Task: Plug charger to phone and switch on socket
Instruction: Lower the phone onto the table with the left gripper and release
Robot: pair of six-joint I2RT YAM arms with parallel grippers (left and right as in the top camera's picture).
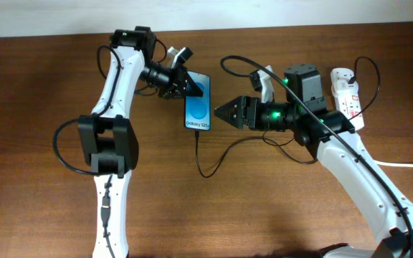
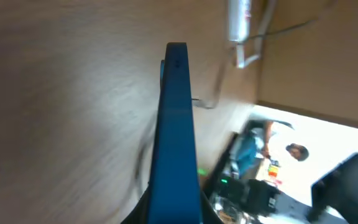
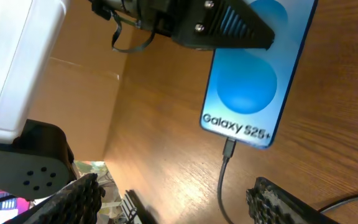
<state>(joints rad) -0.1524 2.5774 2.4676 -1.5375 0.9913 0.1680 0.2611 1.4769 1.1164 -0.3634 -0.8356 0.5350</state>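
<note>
1. The left gripper is clamping the top end of the phone, its black fingers pressing across the upper part of the lit blue screen.
2. In the left wrist view the phone is showing edge-on, rising straight up from between that gripper's fingers.
3. The left arm is reaching up the table on the phone's left. It is bending at a dark elbow well below and left of the phone, and its wrist is turning in toward the phone's top end.
4. The right gripper is hanging just to the right of the phone's bottom end and pointing at it, with its jaws spread wide and gripping nothing.
5. Its ribbed fingertips are sitting far apart in the right wrist view, apart from the phone's bottom edge.
6. The right arm is stretching in from the lower right, its wrist lying level and aiming toward the phone.
7. The charger is sitting plugged into the phone's bottom edge by its small black plug. Its thin cable is looping below the phone and then running away to the right.
8. The socket is lying well to the right of the phone, beyond the right arm's wrist.
</note>
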